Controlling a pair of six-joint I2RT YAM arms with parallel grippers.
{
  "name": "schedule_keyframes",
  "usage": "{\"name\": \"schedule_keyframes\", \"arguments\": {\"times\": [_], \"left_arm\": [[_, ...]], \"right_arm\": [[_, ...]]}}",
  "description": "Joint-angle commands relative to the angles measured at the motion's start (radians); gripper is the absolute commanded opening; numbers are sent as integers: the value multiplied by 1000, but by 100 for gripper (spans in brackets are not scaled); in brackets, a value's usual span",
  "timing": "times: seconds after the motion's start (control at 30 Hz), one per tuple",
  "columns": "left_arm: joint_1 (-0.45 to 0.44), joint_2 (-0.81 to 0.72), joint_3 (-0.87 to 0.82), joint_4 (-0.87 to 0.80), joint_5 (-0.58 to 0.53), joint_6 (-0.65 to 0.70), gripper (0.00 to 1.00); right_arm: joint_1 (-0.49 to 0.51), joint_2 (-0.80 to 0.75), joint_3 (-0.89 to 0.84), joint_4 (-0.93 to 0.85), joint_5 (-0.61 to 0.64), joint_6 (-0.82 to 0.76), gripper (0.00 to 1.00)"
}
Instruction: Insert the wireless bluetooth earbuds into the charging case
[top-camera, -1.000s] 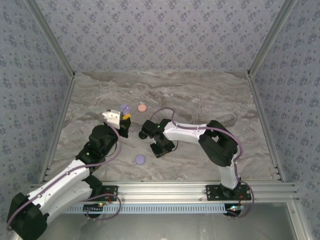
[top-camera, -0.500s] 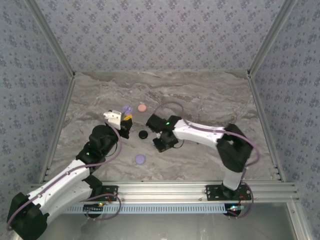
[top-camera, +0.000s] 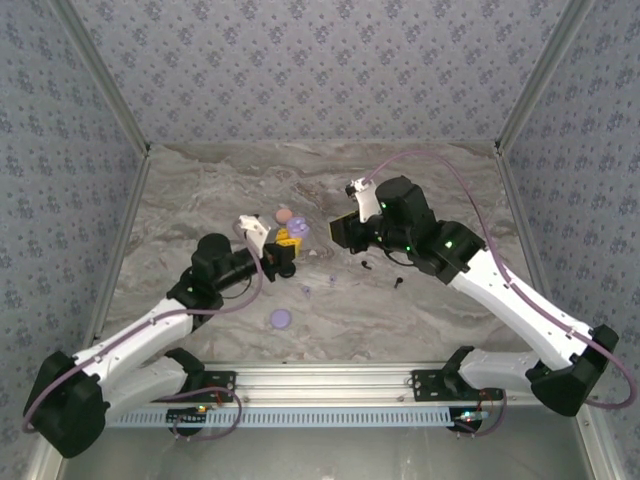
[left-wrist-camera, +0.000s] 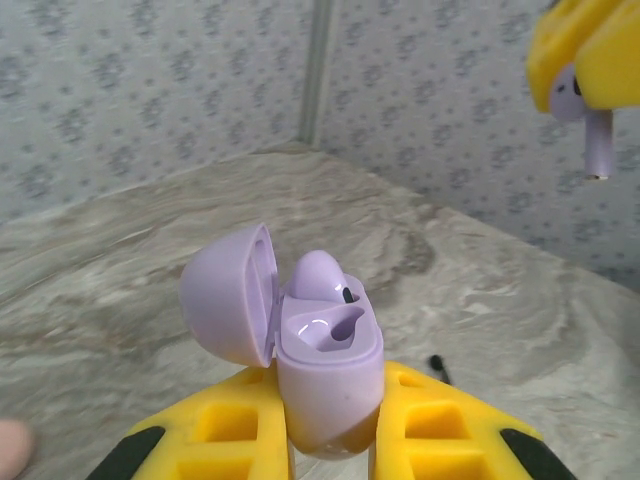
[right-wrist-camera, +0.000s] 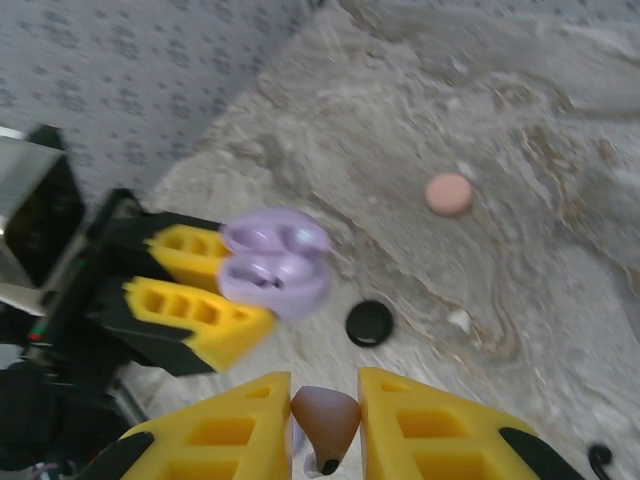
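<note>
While open, lavender case (left-wrist-camera: 330, 385) with one earbud (left-wrist-camera: 318, 278).

No legible text, labels, brands or numbers anywhere; charging case (left-wrist-camera: 325, 370), earbud (left-wrist-camera: 596, 135) and patterned wallpaper (left-wrist-camera: 150, 100) carry no writing at all.

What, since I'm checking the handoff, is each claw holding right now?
Left claw: closed on the open case.
Right claw: closed on a bud.
</note>
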Motion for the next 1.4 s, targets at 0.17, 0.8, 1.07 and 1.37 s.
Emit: {"name": "schedule_keyframes", "arguments": {"times": [0.17, 0.8, 1.07, 1.37], "left_arm": [[-55, 103, 100, 97, 184, 5, 0], [-72, 147, 131, 103, 164, 0, 0], [-72, 146, 134, 109, 165, -1, 0], [-74, 153, 132, 102, 155, -6, 0]], "right_arm": [[38, 22, 9, 84, -17, -55, 23], [63, 45, -34, 72, 70, -82, 23], [64, 48, -49, 63, 89, -81, 23], [63, 25, -39, 90, 105, -85, 23]]}}
